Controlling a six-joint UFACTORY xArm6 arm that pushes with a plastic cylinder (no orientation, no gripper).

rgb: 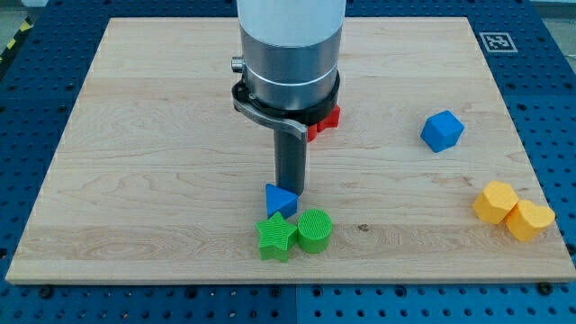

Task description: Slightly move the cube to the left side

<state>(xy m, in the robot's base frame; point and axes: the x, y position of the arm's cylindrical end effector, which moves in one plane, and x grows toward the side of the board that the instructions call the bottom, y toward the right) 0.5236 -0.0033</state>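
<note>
Blue cube (442,130) sits at 3 o'clock on wooden board (135,180), alone, well apart from my tip (290,193). Tip: bare rod, holds nothing, touching or just beside blue triangular block (279,200). Green star (276,237), green cylinder (314,230) at 6. Red block (326,121) behind arm. Yellow pair (513,211) at 4.
</note>
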